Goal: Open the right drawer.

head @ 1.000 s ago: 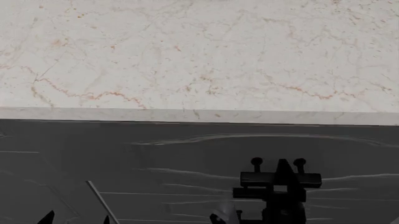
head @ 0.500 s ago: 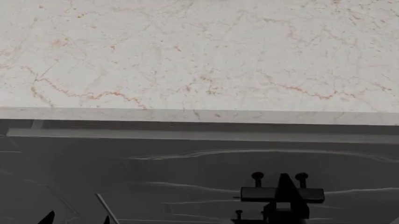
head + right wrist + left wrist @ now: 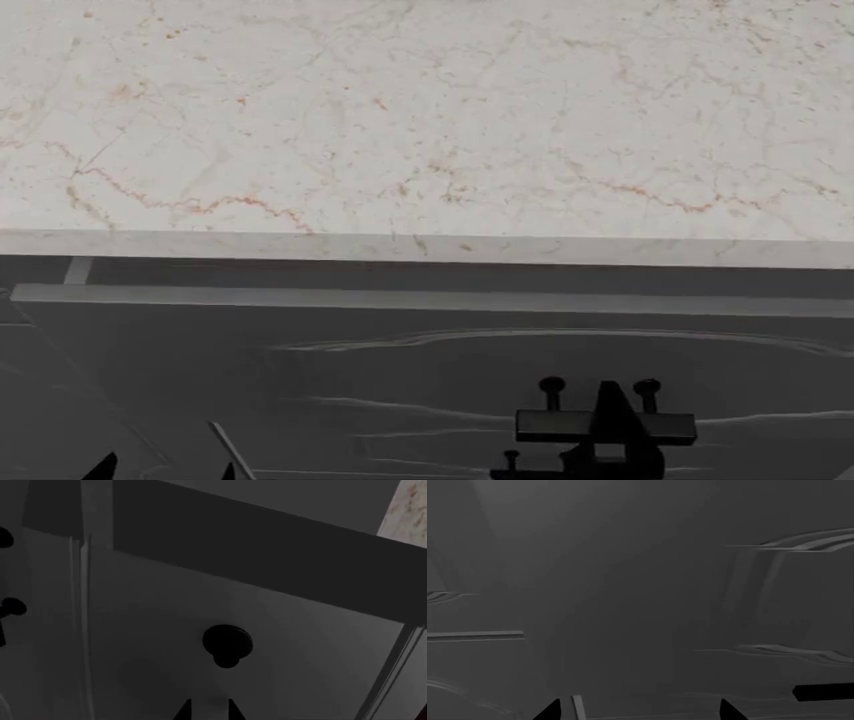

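Now the right gripper [image 3: 607, 440] sits on the black handle [image 3: 603, 428] of the right drawer [image 3: 400, 370], whose pale top edge stands a little out from under the marble counter [image 3: 427, 120] just above, though I cannot tell if its fingers truly clamp the bar, and the left gripper [image 3: 639, 711] stands wide, holding nothing.

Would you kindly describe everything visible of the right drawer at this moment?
The right drawer is wide and dark grey, its front carved with thin pale wavy lines. It stands partly pulled out from under the marble countertop, with the pale grey top edge of its box showing and a dark gap behind. Its black bar handle sits on two ball-topped posts low at the front. The right gripper is at that handle; whether it is clamped cannot be told.
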`<state>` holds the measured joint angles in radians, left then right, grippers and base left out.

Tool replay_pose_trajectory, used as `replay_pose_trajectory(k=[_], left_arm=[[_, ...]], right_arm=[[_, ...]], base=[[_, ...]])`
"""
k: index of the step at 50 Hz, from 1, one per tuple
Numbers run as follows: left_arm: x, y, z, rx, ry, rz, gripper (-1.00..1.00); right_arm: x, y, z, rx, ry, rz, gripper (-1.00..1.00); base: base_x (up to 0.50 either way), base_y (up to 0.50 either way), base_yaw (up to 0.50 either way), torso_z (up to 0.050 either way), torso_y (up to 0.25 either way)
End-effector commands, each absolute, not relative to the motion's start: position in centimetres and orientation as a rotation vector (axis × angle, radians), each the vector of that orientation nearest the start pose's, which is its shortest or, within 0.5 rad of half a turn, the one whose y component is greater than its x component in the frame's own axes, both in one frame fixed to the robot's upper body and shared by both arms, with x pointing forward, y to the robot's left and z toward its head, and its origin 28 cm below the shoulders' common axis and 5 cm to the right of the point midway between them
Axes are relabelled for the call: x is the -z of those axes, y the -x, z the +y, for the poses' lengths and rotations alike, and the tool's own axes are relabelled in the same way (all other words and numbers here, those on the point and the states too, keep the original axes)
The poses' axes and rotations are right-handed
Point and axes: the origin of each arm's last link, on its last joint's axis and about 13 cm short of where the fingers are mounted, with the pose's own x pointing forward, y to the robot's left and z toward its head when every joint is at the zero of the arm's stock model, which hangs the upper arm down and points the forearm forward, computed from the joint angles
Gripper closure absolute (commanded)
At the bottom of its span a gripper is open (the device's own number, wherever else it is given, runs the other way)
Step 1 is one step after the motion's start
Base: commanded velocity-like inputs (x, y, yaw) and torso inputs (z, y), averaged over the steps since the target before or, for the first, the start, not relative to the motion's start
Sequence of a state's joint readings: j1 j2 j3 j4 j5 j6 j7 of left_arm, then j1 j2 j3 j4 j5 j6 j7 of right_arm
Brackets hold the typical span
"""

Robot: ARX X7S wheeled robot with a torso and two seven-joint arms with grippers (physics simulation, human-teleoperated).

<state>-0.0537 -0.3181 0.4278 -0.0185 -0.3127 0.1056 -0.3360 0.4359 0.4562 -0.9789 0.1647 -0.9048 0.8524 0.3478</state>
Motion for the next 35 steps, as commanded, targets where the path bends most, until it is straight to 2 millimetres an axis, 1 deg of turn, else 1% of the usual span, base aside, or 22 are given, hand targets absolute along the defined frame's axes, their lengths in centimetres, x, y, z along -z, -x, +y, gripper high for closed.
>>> replay_pose_trajectory(k=[1,3,11,23,35], left_arm=[[-1.25,-20.52,20.00,0.064,0.003,-0.008,-1.00],[-1.28,-20.49,19.98,0.065,0.003,-0.008,-1.00],[-1.24,-20.46,20.00,0.063,0.003,-0.009,-1.00],[-1.09,-20.56,20.00,0.063,0.002,-0.007,-1.00],[-1.12,-20.60,19.97,0.064,0.002,-0.005,-1.00]], right_arm=[[-2.78,-24.57,-12.20,0.079,1.709,-0.088,1.00],[-2.70,-24.54,-12.19,0.076,1.710,-0.089,1.00],[-2.82,-24.47,-12.17,0.076,1.713,-0.089,1.00],[-2.85,-24.47,-12.21,0.075,1.713,-0.090,1.00],[-2.92,-24.61,-12.12,0.078,1.717,-0.092,1.00]], base=[[0.00,0.00,0.00,0.000,0.000],[0.00,0.00,0.00,0.000,-0.005],[-0.25,0.00,0.00,0.000,-0.001],[-0.32,0.00,0.00,0.000,-0.002],[-0.26,0.00,0.00,-0.001,-0.002]])
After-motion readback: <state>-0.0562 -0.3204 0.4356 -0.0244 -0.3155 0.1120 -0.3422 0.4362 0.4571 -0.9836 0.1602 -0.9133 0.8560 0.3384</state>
